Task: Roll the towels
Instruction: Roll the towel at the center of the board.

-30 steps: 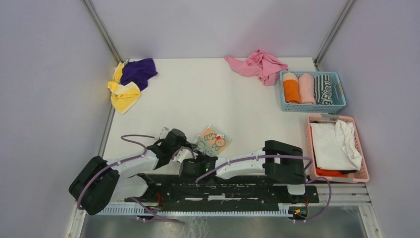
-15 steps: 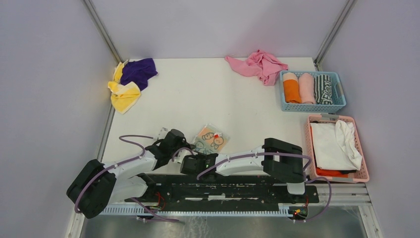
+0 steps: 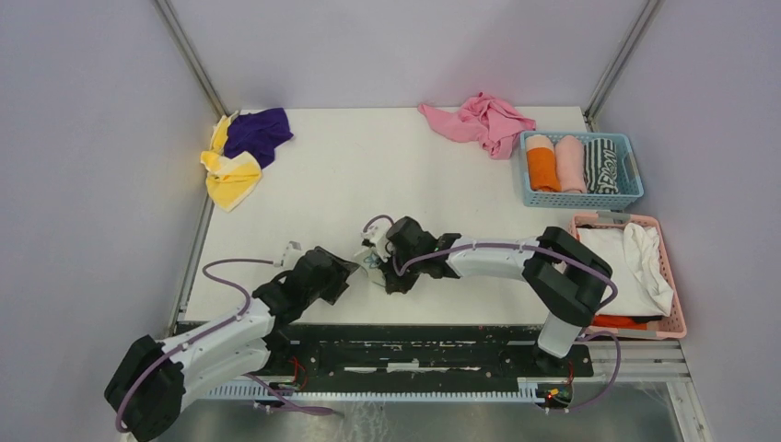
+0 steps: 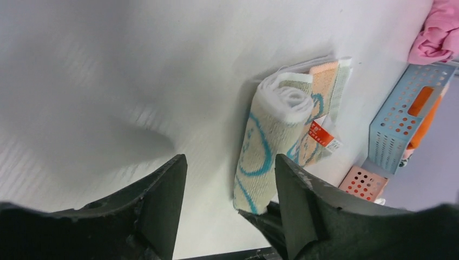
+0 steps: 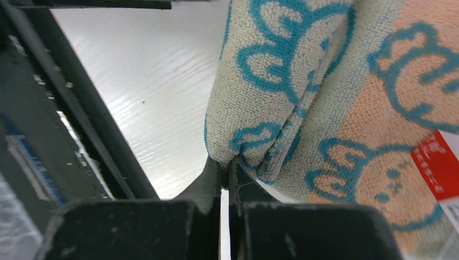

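Fingers first: left fingers (image 4: 162, 206) are released, hanging over the surface (image 4: 108, 65) just left of the half-rolled teal towel (image 4: 270, 146), which lies mid-surface on the near side. Right fingers (image 5: 246, 187) are clenched on the roll's near end. We reckon pulling on that pinch could unwind it, since the tail lies loose.

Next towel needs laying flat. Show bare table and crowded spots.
Bare: mid table, bordered by yellow towel, purple towel, pink cloth and blue basket. Crowded: near edge, where left claw and right claw flank the cartoon towel.
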Controlling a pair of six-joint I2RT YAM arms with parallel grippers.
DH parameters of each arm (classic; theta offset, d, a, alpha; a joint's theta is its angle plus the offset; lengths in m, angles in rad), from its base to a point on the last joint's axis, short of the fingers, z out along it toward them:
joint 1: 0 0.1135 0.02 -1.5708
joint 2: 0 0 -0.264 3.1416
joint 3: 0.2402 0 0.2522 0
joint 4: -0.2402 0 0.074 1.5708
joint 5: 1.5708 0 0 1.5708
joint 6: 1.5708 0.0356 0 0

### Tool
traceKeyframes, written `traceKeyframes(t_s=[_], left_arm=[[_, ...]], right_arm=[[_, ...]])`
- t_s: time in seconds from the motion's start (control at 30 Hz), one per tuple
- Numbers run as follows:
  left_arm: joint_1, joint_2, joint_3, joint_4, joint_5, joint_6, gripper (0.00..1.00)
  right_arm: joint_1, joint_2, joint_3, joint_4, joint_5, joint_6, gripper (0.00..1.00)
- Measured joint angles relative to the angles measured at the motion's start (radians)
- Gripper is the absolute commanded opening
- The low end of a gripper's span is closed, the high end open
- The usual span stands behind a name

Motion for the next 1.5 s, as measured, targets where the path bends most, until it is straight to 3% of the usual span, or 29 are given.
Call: traceKeyframes(t_s=[0.2, 0.37, 0.53, 0.77, 1.03, 1.4, 1.5], left_arm=[[-0.002, -0.184, -0.008, -0.088, -0.049, 0.024, 0.79], [-0.002, -0.261, -0.016, -0.095, -0.056, 0.066, 0.82], [-0.002, -0.250, -0.036, -0.030, -0.043, 0.116, 0.84], [0.002, -0.093, -0.024, 0.084, 0.010, 0.196, 0.85], [0.072, 0.143, 0.064, 0.224, 0.143, 0.282, 0.82], [0.156, 0.484, 0.175, 0.376, 0.307, 0.341, 0.57], [0.157, 0.567, 0.214, 0.415, 0.348, 0.342, 0.54]], right_arm=[[-0.184, 0.046, -0.079, 0.209, -0.405, 0.157, 0.01], [-0.282, 0.110, -0.211, 0.542, -0.653, 0.406, 0.01], [-0.360, 0.217, -0.297, 0.862, -0.787, 0.663, 0.01], [-0.430, 0.366, -0.344, 1.183, -0.899, 0.929, 0.01], [-0.461, 0.385, -0.336, 1.186, -0.932, 0.970, 0.01], [-0.472, 0.363, -0.294, 1.019, -0.956, 0.879, 0.01], [-0.474, 0.353, -0.288, 0.979, -0.954, 0.853, 0.07]])
